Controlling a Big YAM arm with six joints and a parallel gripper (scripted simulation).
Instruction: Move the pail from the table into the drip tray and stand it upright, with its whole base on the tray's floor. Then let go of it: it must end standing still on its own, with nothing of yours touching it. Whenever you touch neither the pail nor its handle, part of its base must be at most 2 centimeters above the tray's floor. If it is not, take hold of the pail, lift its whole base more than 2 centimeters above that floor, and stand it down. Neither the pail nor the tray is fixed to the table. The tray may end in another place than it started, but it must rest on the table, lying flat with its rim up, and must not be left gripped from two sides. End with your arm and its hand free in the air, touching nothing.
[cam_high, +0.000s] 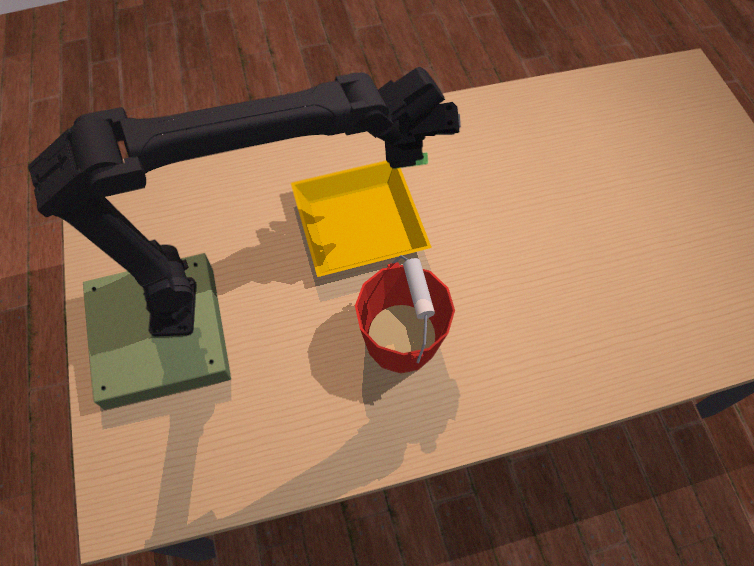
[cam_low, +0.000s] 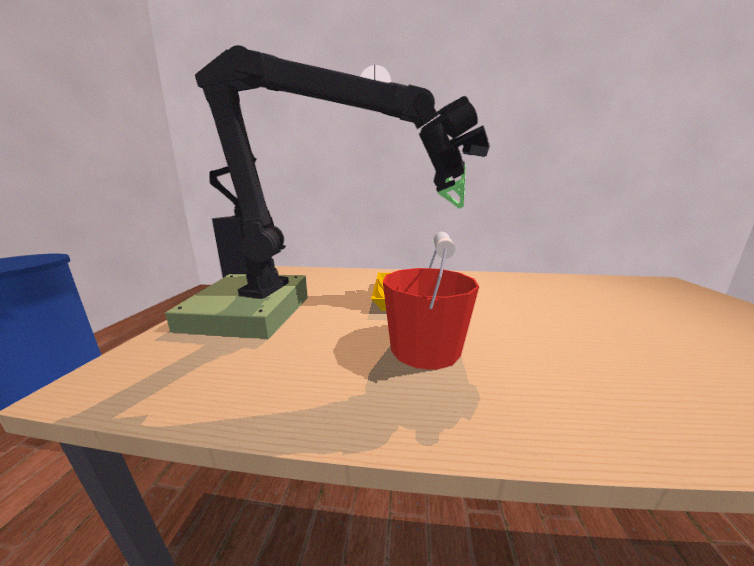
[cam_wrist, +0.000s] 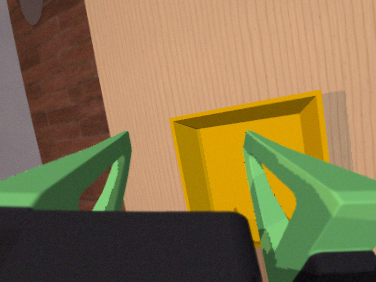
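Hanging high in the upper middle of the top view, the gripper (cam_high: 409, 159) has its green fingers spread fairly wide with nothing between them. In the wrist view they frame bare wood and the yellow drip tray (cam_wrist: 314, 125), which suggests the hand is passing over the tray's far edge rather than reaching for it. The black arm (cam_high: 243, 121) stretches from the left of the frame, bent at the elbow, probably so that the hand can come down on the pail from above.

The red pail (cam_high: 389, 353) stands upright on the table, just below and right of the tray in the top view, its rim very near the tray's lower right corner; whether they touch cannot be told. Its wire handle (cam_low: 433, 286) stands raised, with the white grip (cam_high: 419, 286) above the rim, which looks like the easiest place to take hold. The tray lies flat, rim up, with nothing inside.

Underneath, the light wooden table (cam_high: 609, 243) carries the arm's green base block (cam_high: 121, 365) at lower left. In the exterior view, plain grey walls (cam_low: 609, 121) stand behind, a blue barrel (cam_low: 36, 316) sits at the left edge, and the floor (cam_low: 365, 530) is of dark reddish boards.
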